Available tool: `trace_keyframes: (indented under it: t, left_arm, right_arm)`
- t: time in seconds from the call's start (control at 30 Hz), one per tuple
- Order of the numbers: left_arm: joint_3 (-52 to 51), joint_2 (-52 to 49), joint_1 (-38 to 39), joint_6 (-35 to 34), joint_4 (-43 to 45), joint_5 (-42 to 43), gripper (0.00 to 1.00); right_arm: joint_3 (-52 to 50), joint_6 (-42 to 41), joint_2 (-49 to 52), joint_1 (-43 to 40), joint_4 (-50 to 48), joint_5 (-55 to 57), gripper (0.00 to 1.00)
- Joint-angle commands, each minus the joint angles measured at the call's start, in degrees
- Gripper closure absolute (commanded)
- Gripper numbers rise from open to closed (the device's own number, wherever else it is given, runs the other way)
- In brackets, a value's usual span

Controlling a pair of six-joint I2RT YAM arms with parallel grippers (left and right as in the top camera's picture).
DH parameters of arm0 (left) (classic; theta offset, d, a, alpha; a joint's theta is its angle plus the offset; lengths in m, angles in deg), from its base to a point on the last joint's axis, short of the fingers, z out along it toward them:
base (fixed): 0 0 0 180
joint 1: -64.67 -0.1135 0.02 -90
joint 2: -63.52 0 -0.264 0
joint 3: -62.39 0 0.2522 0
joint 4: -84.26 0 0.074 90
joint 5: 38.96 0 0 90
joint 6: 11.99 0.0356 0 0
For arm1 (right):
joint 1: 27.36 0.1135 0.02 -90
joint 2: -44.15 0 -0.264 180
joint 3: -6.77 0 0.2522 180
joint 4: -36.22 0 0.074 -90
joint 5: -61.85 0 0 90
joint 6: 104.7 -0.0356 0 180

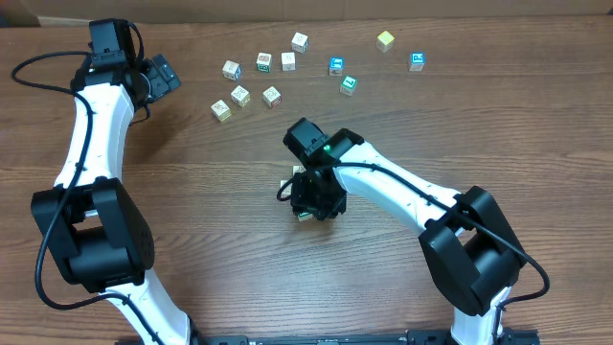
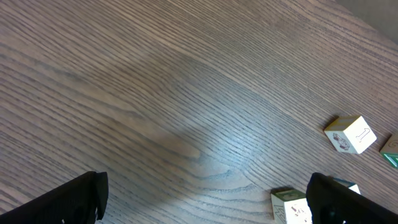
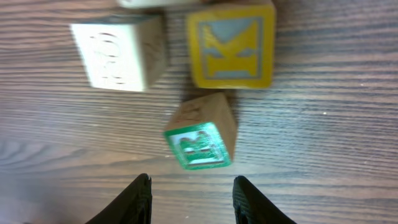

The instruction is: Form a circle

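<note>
Right gripper [image 3: 189, 186] hovering over cube cluster near middle of table [image 1: 192, 192]. Jaws standing partly apart, gripping nothing, tips just short of green-marked cube [image 3: 200, 140]. Left gripper [image 2: 205, 202] gaping wide, empty, above bare wood. Cluster mostly hiding under right gripper, so cannot tell its long axis. Green-marked cube lying tilted, printed face toward wrist camera. Yellow cube [image 3: 231, 46] and whitish cube [image 3: 121, 53] sitting side by side beyond it, not touching. Cubes wooden, square-faced; table dark, fine-grained.
</note>
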Motion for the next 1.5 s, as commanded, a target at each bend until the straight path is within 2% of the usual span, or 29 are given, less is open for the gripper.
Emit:
trace_keyframes:
  t: [0.0, 0.1, 0.23, 0.27, 0.37, 0.7, 1.47]
  left_arm:
    - [0.6, 0.7, 0.4, -0.2, 0.1, 0.1, 0.0]
    - [0.6, 0.7, 0.4, -0.2, 0.1, 0.1, 0.0]
    - [0.6, 0.7, 0.4, -0.2, 0.1, 0.1, 0.0]
    - [0.6, 0.7, 0.4, -0.2, 0.1, 0.1, 0.0]
    - [0.6, 0.7, 0.4, -0.2, 0.1, 0.1, 0.01]
    - [0.6, 0.7, 0.4, -0.2, 0.1, 0.1, 0.01]
    - [0.6, 0.7, 0.4, -0.2, 0.1, 0.1, 0.01]
  right_arm:
    - [1.7, 0.7, 0.4, 0.0, 1.0, 0.0, 0.6]
    - [1.7, 0.5, 0.4, 0.3, 2.1, 0.1, 0.64]
    - [1.2, -1.3, 0.4, 1.0, 3.5, 0.1, 0.82]
    - [0.4, -2.9, 0.5, 1.8, 3.5, 0.6, 0.9]
    - [-1.1, -5.2, 0.5, 3.3, 2.6, 3.3, 0.96]
    - [-2.8, -11.7, 0.8, 4.3, 1.4, 5.2, 0.96]
    - [-2.8, -11.8, 3.3, 2.1, -1.5, 3.7, 0.96]
